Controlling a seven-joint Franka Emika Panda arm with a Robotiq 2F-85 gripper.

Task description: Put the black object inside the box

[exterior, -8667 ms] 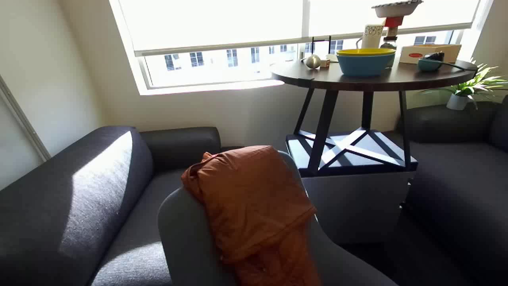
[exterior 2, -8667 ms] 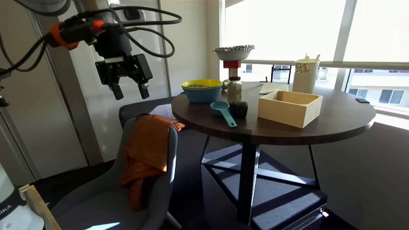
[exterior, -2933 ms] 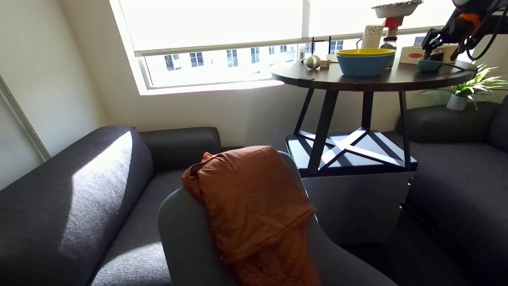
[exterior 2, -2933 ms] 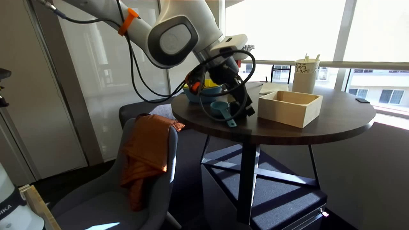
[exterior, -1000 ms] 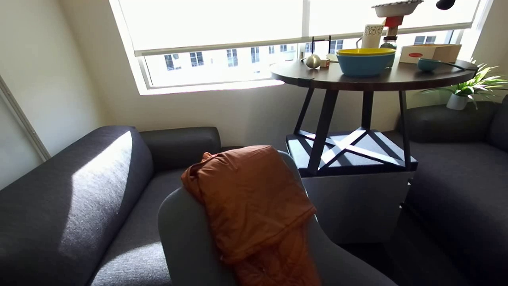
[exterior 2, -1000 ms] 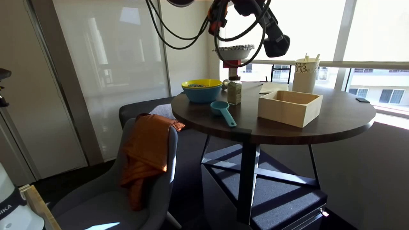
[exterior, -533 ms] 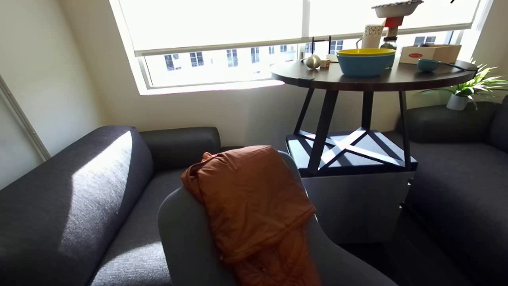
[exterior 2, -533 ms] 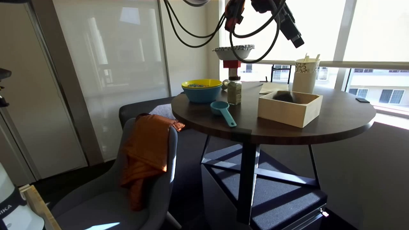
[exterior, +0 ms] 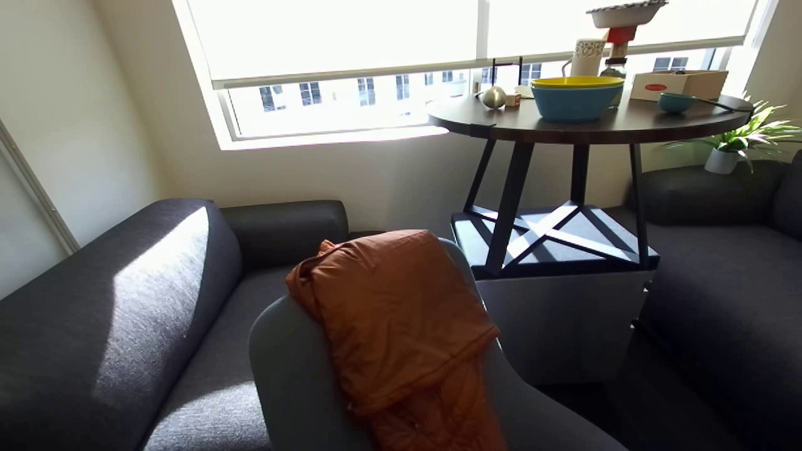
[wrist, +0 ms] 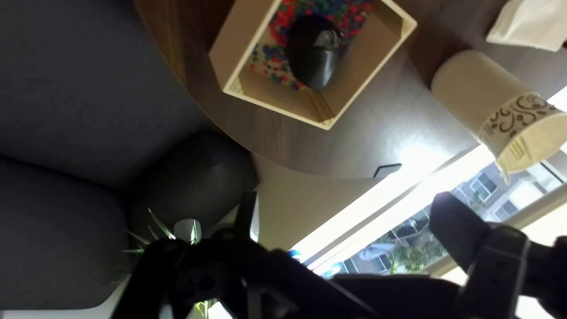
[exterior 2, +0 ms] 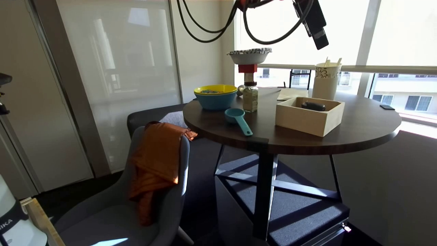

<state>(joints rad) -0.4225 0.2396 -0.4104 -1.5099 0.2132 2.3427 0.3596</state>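
Note:
The black object (exterior 2: pixel 313 106) lies inside the light wooden box (exterior 2: pixel 300 119) on the round dark table, its top showing above the near rim in an exterior view. In the wrist view the rounded, glossy black object (wrist: pixel 310 57) is in the box (wrist: pixel 239 40), over a red and blue dotted bottom. The box also shows in an exterior view (exterior: pixel 648 87), where its inside is hidden. My gripper (exterior 2: pixel 320 40) is in the air above the box. In the wrist view its fingers (wrist: pixel 347 217) are wide apart with nothing between them.
On the table (exterior 2: pixel 368 123) are a teal scoop (exterior 2: pixel 235 117), a spice jar (exterior 2: pixel 250 98) near a stack topped by a bowl (exterior 2: pixel 249 56), nested yellow and blue bowls (exterior 2: pixel 215 100), and a tall patterned cup (exterior 2: pixel 326 82) behind the box. A chair with an orange jacket (exterior 2: pixel 158 153) stands beside.
The black object was beside the scoop, then raised in the gripper, then fell into the box as the gripper opened. The gripper has since shifted slightly, staying high above the box.

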